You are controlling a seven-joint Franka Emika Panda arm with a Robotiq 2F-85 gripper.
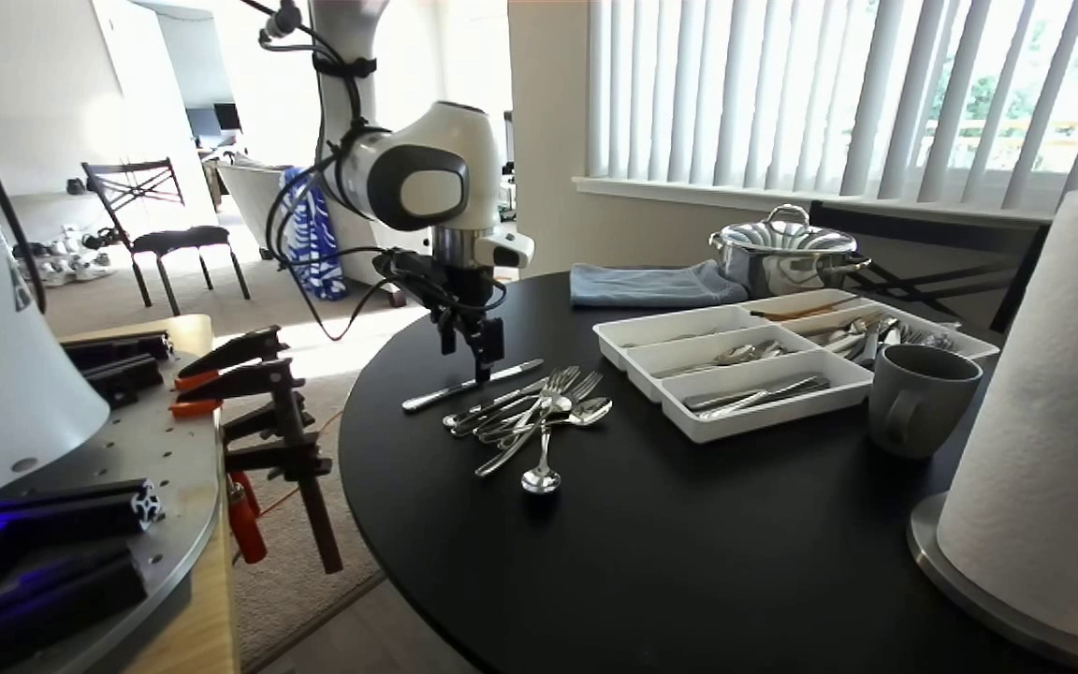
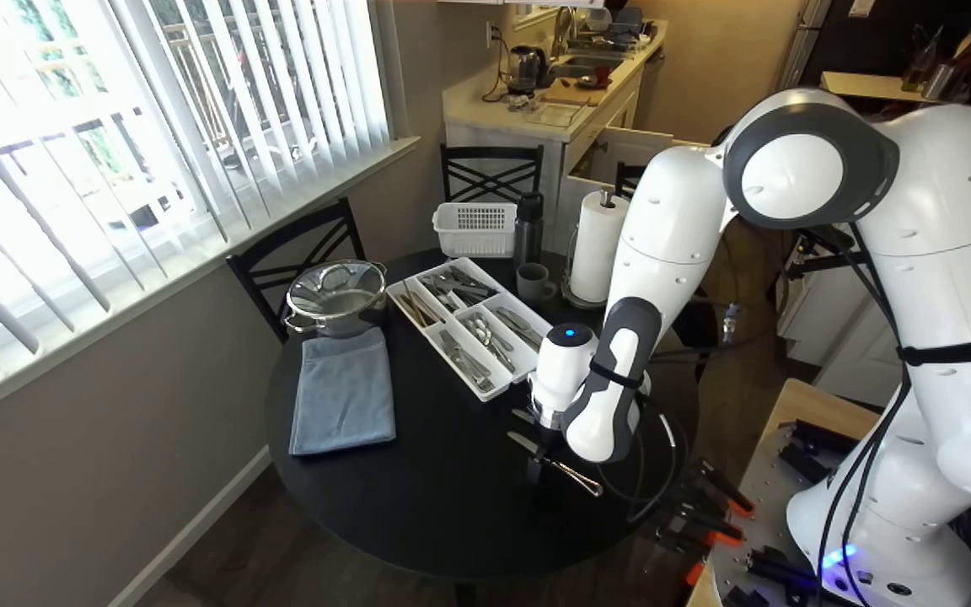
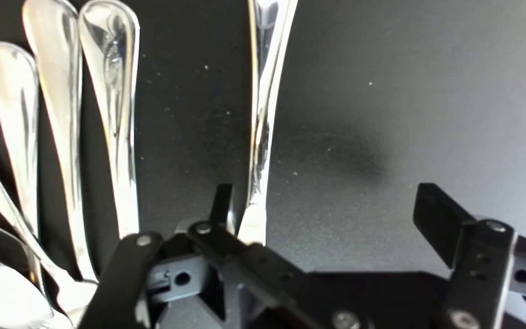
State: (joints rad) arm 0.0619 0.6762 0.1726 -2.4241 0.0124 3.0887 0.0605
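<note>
My gripper (image 3: 327, 201) is open over the black round table (image 1: 689, 543). A silver knife (image 3: 263, 91) lies on the table and passes between the fingers, close to the left finger in the wrist view. Its near part is hidden under the gripper there. The knife (image 1: 427, 401) and the gripper (image 1: 471, 351) also show in an exterior view, with one fingertip at the knife; I cannot tell if they touch. A loose pile of forks and spoons (image 1: 539, 412) lies beside the knife. Their handles (image 3: 62, 137) show at the left in the wrist view. Nothing is held.
A white cutlery tray (image 1: 735, 425) with sorted cutlery stands near the pile. A grey mug (image 1: 923, 398), a paper towel roll (image 1: 1044, 421), a steel pot (image 1: 787, 262) and a blue cloth (image 1: 651, 284) surround it. A white basket (image 2: 475, 228) and dark bottle (image 2: 528, 232) stand behind.
</note>
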